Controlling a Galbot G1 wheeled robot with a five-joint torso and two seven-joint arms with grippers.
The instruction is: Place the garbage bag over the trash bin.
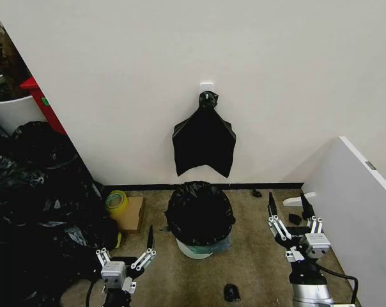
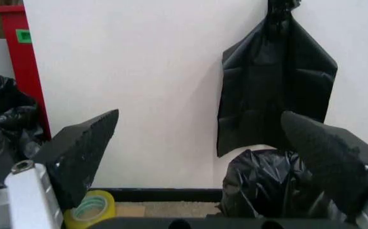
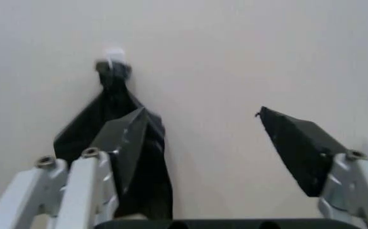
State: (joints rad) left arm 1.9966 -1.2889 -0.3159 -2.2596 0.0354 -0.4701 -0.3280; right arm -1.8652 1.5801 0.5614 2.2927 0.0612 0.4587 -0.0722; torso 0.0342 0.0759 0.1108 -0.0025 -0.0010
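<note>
Now I see the garbage bag (image 1: 199, 211) covering the trash bin (image 1: 194, 249) at frame centre; left gripper (image 1: 125, 251) and right gripper (image 1: 289, 208) jaws spread, empty.

Clutter by the white wall

A flat black bundle (image 1: 204, 143) hangs from a wall hook (image 1: 206, 85); yellow tape roll (image 1: 116, 201) beside cardboard (image 1: 131, 213); heaped black sacks (image 1: 33, 204), red bin (image 1: 45, 102).

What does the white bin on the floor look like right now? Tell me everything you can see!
The trash bin is a round white bucket standing upright on the brownish floor, below a flat black bundle hanging on the wall. The garbage bag, shiny, wrinkly and black, covers its top and most of its sides, so a white strip and a pale greenish bottom edge peek out. Both grippers are open and apart from it, one on each side.
</note>
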